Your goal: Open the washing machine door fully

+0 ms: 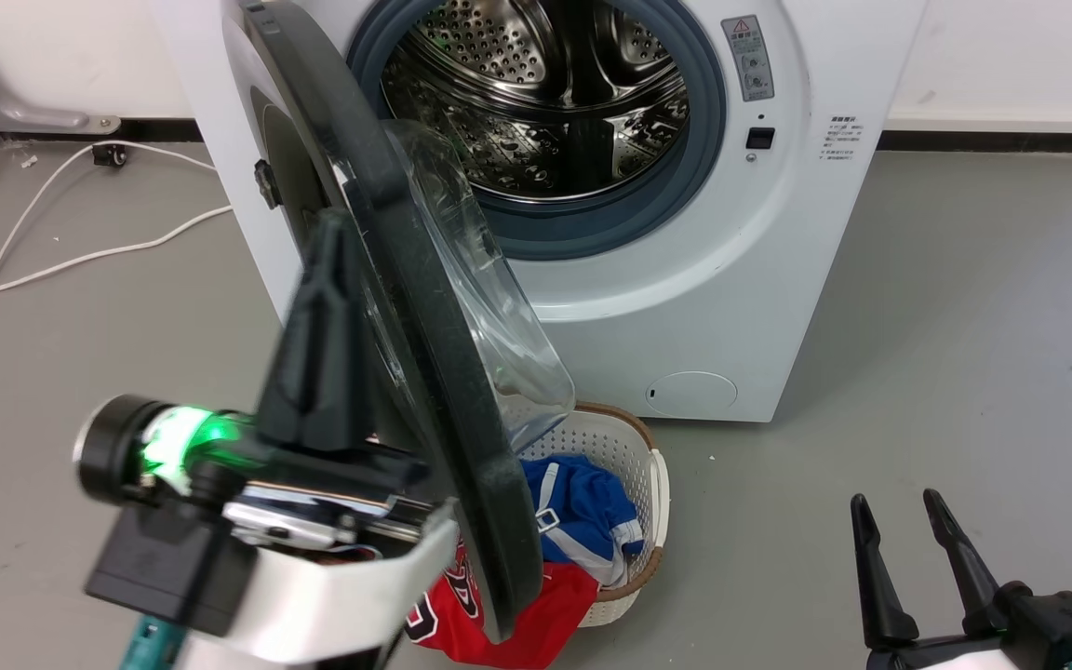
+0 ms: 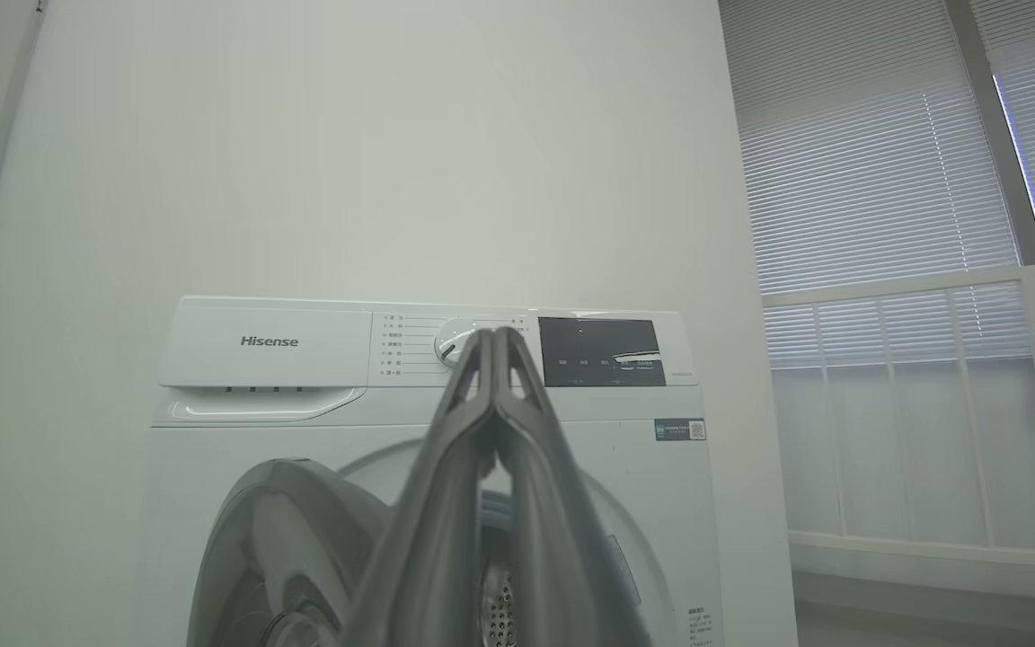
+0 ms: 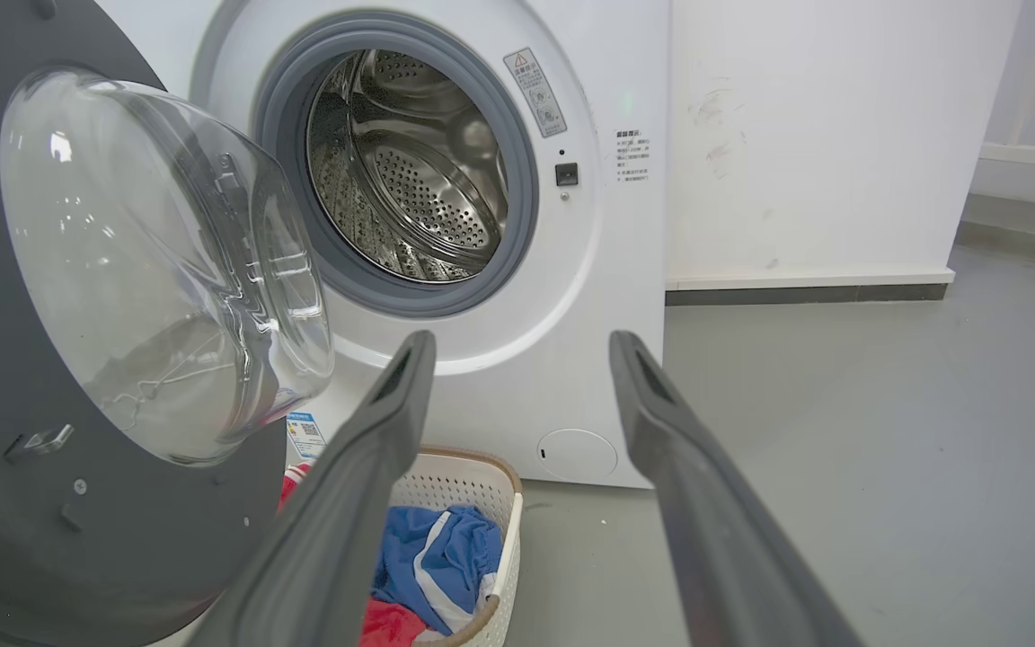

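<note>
White perforated laundry basket (image 1: 656, 484) with a brown rim is sitting on the grey floor (image 1: 964, 326). It is holding 2 garments: a blue garment (image 1: 582, 512) with white trim is lying against a red garment (image 1: 545, 614), the 2 touching. A white cable (image 1: 80, 256) is trailing across the floor in 2 strands toward a small black object (image 1: 109, 154) at the foot of the white wall (image 1: 1011, 56). A dark baseboard (image 1: 1001, 141) is running along that wall. Slatted window blinds (image 2: 868, 144) are hanging lowered behind a white window frame (image 2: 913, 283).

Basket (image 1: 634, 456) half hidden (behind door (image 1: 420, 307))
</note>
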Tool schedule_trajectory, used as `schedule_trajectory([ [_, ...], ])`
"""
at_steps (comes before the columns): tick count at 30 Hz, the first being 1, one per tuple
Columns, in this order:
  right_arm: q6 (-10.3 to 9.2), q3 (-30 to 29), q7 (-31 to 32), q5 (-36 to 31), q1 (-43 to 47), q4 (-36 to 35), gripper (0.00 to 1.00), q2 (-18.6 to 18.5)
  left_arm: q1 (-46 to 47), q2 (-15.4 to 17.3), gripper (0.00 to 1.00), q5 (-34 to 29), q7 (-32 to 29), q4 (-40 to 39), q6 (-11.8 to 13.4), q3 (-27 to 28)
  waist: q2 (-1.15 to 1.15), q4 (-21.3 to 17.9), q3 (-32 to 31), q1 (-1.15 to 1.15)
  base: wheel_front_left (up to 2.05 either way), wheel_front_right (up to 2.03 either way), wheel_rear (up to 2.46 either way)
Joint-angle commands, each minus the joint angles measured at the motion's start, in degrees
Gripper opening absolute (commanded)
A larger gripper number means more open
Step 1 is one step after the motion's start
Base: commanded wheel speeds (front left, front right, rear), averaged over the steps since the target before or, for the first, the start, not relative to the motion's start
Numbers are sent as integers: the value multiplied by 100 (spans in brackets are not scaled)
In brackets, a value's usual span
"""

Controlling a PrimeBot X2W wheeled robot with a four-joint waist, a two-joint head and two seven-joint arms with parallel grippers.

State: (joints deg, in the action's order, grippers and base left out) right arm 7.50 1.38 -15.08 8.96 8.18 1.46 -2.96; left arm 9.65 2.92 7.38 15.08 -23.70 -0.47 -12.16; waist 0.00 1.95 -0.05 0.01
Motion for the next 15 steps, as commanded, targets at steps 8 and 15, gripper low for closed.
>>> schedule_trajectory([
  [8, -1, 37, -11, -47, -109, -59, 100, 16, 248, -3, 0, 17, 13, 44, -144, -1138, 0, 6, 10, -1, 0, 0, 0],
  [15, -1, 94, -11, -69, -117, -55, 100, 16, 58, -3, 0, -78, 13, 566, -311, -2054, 0, -5, 3, -1, 0, 0, 0],
])
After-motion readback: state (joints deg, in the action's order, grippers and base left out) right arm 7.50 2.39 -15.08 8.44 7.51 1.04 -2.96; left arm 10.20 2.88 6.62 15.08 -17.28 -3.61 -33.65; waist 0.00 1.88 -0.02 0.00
